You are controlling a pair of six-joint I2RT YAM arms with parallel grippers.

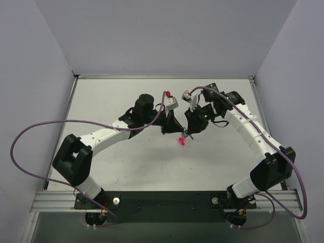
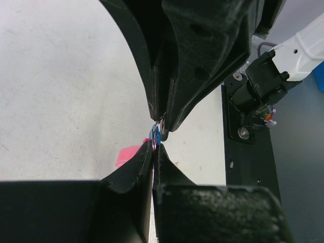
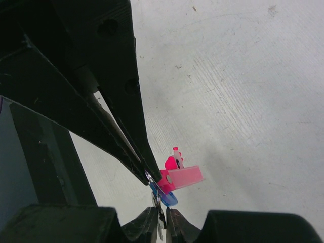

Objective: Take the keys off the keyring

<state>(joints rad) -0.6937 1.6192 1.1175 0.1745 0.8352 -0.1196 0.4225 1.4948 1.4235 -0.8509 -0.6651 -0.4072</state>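
Both grippers meet tip to tip above the middle of the table. My left gripper [image 1: 179, 133] [image 2: 154, 148] is shut, pinching a thin silvery piece at the bunch that I take for the keyring [image 3: 151, 177]. Bright pink keys [image 3: 183, 175] [image 1: 180, 141] [image 2: 128, 154] hang right beside its tips. The blue key [image 3: 165, 196] [image 2: 155, 135] sits just under them. Its silvery blade runs down between the nearly closed fingers of my right gripper [image 3: 162, 211] [image 1: 188, 132], which is opening. The bunch hangs off the table.
The white table [image 1: 126, 167] is walled at the back and on both sides. A black base rail [image 1: 167, 200] runs along the near edge, with the right arm's base [image 2: 253, 91] on it. Purple cables [image 1: 30, 131] loop beside both arms.
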